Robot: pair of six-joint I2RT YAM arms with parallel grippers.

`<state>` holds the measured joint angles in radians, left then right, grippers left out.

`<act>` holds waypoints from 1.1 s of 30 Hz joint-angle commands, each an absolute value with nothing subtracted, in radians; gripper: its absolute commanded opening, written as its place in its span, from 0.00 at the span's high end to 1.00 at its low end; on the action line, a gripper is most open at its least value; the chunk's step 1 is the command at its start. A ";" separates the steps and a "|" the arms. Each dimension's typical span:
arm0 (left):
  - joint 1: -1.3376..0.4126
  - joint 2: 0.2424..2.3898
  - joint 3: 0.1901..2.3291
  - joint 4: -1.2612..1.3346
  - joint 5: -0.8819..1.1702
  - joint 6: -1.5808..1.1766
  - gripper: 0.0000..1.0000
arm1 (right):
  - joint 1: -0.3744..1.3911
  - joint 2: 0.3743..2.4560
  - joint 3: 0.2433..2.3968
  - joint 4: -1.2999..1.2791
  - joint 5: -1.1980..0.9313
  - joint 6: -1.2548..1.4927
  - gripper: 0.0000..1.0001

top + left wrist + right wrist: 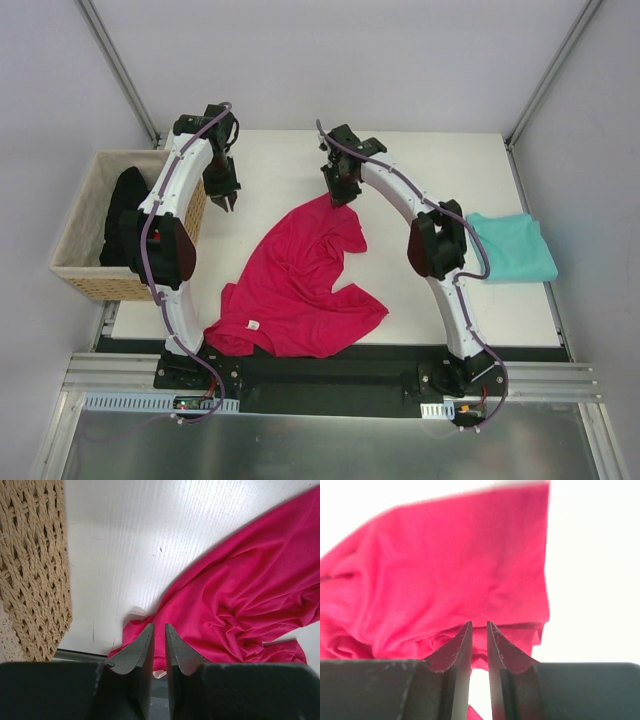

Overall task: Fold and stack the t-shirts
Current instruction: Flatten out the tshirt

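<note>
The crimson-pink t-shirt (300,285) lies crumpled across the middle of the white table (440,160), with its neck label (253,325) near the front edge. The teal t-shirt (515,248) lies flat at the right side, well apart. The right gripper (343,195) hangs over the pink shirt's far corner, jaws a narrow slit with nothing between them. The left gripper (228,203) is just as narrow and empty, beside the wicker basket (75,225)

A white desk (290,155) stands evenly lit between pale grey walls (350,60), with slanted metal posts (115,65) behind and an aluminium rail (330,373) in front.
</note>
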<state>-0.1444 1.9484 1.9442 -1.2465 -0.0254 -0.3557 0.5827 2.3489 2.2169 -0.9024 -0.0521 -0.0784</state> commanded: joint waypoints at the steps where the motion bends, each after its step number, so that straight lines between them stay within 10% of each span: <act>1: -0.152 1.956 1.982 -1.267 -0.005 -0.350 0.87 | 0.575 2.396 2.290 -0.919 -0.095 -0.057 0.79; 33: -0.153 2.074 2.043 -1.304 -0.008 -0.334 0.87 | 0.488 2.560 2.316 -0.670 -0.523 0.074 0.71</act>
<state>-0.1448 2.0548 1.9987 -1.2644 -0.0158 -0.3485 0.4850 2.5389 2.2684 -0.7513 -0.3904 0.0639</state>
